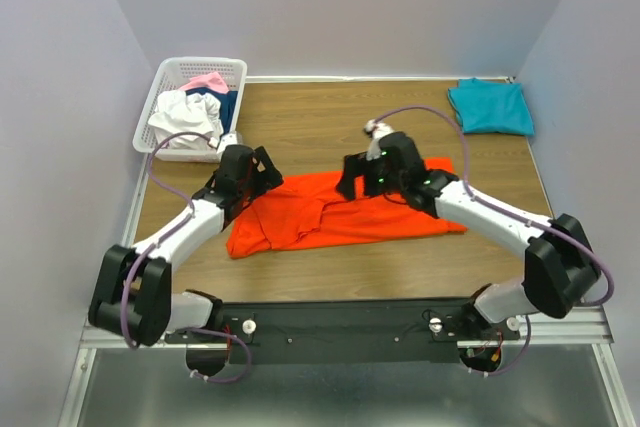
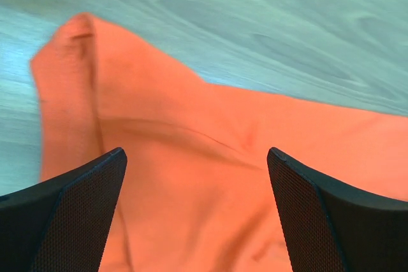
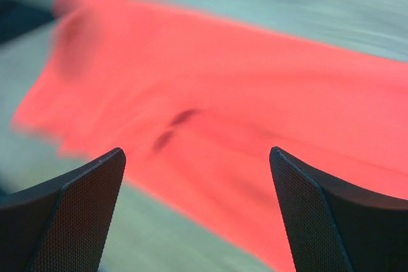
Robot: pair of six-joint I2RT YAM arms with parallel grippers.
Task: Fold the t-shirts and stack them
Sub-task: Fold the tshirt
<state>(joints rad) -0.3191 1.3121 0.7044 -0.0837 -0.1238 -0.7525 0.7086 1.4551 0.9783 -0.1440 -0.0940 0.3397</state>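
Note:
The orange-red t-shirt [image 1: 340, 215] lies partly folded across the middle of the wooden table. A teal-blue t-shirt [image 1: 490, 106] lies folded at the far right corner. My left gripper [image 1: 262, 175] hovers over the shirt's left end, open and empty; the left wrist view shows orange fabric [image 2: 210, 157] between the spread fingers [image 2: 76, 214]. My right gripper [image 1: 358, 179] hovers over the shirt's upper middle edge, open and empty; the right wrist view shows the shirt [image 3: 236, 93] blurred below the fingers [image 3: 325, 221].
A white basket [image 1: 160, 102] at the far left corner holds white, pink and navy shirts. Grey walls close in the table on three sides. A metal rail [image 1: 340, 332] with the arm bases runs along the near edge.

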